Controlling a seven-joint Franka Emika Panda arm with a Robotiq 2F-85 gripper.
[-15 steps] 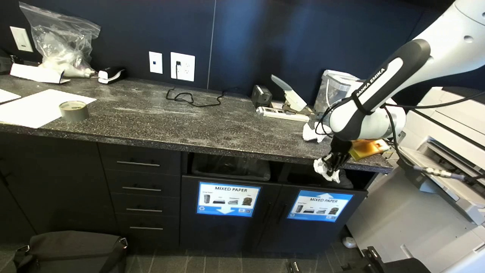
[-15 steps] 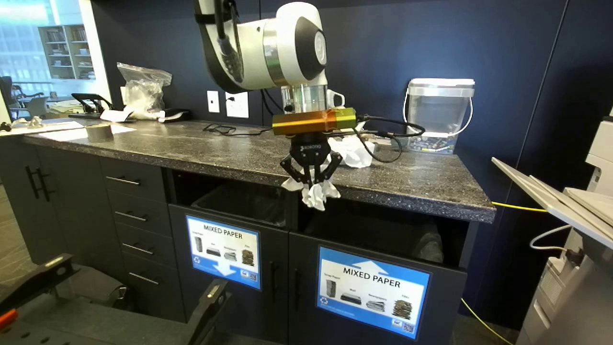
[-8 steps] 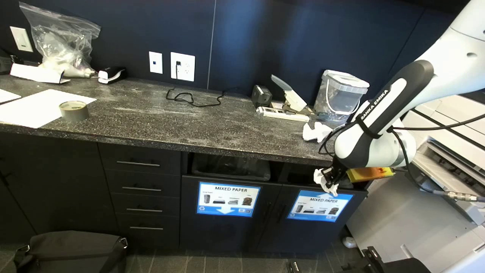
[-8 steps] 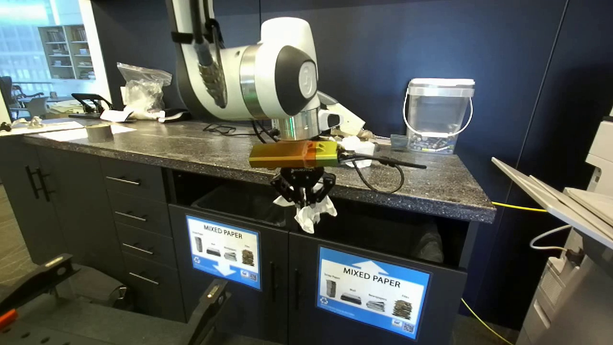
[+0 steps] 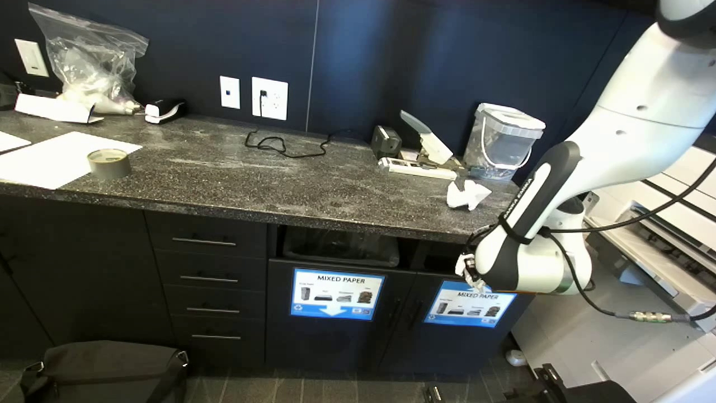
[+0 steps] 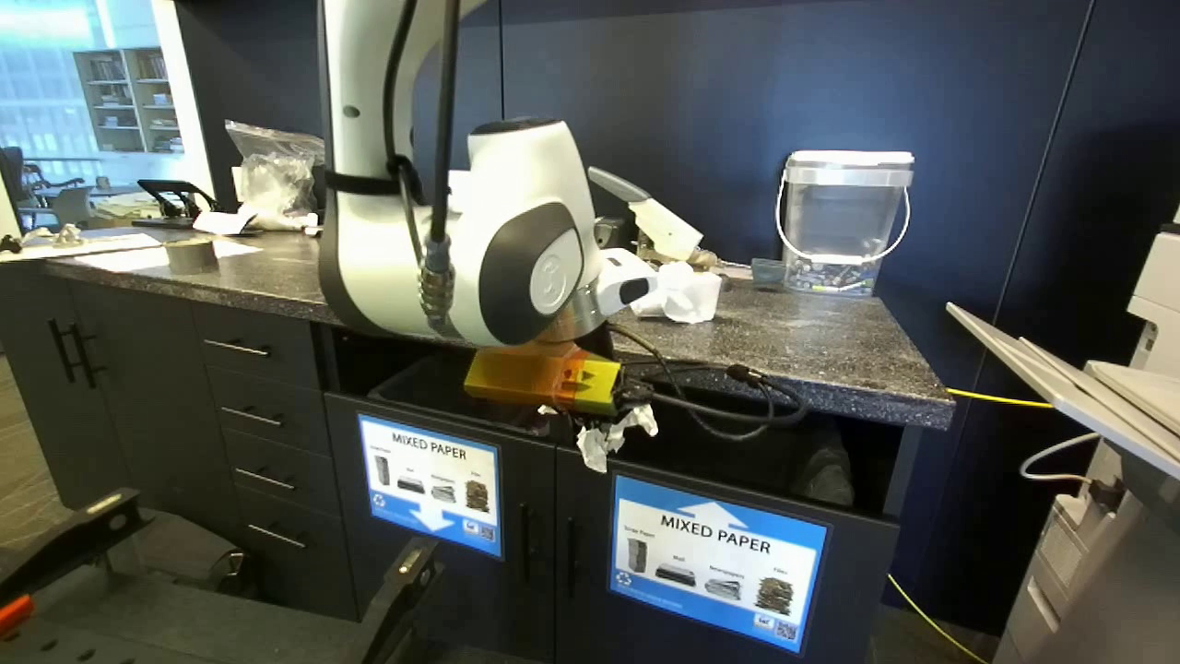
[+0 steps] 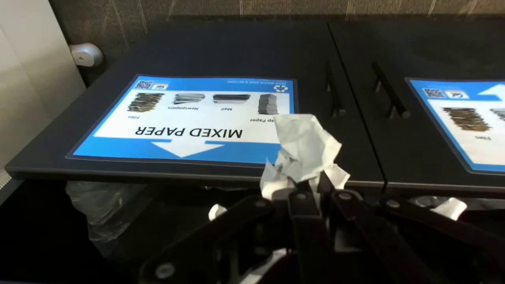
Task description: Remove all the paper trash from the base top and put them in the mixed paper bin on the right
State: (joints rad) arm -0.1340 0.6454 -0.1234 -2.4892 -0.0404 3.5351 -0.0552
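Observation:
My gripper (image 7: 310,187) is shut on a crumpled scrap of paper trash (image 7: 305,146), which sticks out past the fingertips. In both exterior views this scrap (image 6: 599,447) hangs below the counter's edge, in front of the slot of the right mixed paper bin (image 6: 857,590); the arm and wrist camera largely cover the gripper there. From the wrist, the bin's door (image 7: 236,51) appears upside down, with the held paper overlapping its label. Another white crumpled scrap (image 5: 469,195) lies on the speckled base top (image 5: 291,184), near its right end.
A similar bin (image 5: 335,347) stands to the left. On the counter are a stapler (image 5: 428,143), a clear lidded bucket (image 5: 500,140), a tape roll (image 5: 109,163), flat sheets (image 5: 61,159) and a plastic bag (image 5: 92,67). A printer (image 6: 1106,516) stands at the right.
The gripper has come down from the counter's front edge to the bin slot, carrying the paper, and the wrist has tilted. The bucket and the scrap on the counter now show uncovered.

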